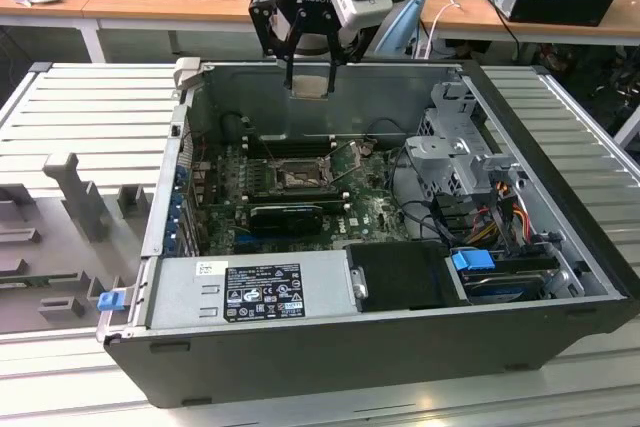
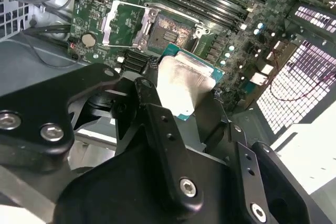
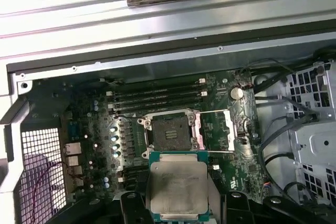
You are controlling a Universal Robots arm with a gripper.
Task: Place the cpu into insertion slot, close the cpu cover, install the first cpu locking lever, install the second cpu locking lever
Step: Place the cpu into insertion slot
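The cpu (image 3: pixel 177 184) is a flat square chip with a dull brushed-silver lid with rounded corners and a thin green rim. In the exterior view it shows as a pale tan patch (image 1: pixel 308 84) between the fingertips. The gripper (image 1: pixel 308 75) is clenched on it, black angular fingers (image 2: pixel 152 106) pressing on two opposite edges.

Past the jaws, in both wrist views, lies the slot (image 3: pixel 170 132), a square black frame around a grey-brown, finely grained pin field. It is bare. The cover (image 3: pixel 218 129), a thin bright metal frame with a cut-out centre, lies flipped open right beside the slot (image 2: pixel 169 30), tilted up off the green board (image 3: pixel 89 145).

Beyond the slot from the jaws run long black memory slots (image 3: pixel 157 95). A round silver coin cell (image 3: pixel 237 93) sits near the cover. Black cables (image 3: pixel 278 129) loop by a perforated grey metal cage (image 3: pixel 315 103).

In the exterior view the open grey case (image 1: pixel 330 347) lies on its side on a ribbed metal table (image 1: pixel 90 107). A black part (image 1: pixel 287 217) sits just beside the slot (image 1: pixel 297 179).

The arm hangs with its fingers pointing down over the case's far wall. The cpu is held well above the board and apart from the slot, with nothing between them.
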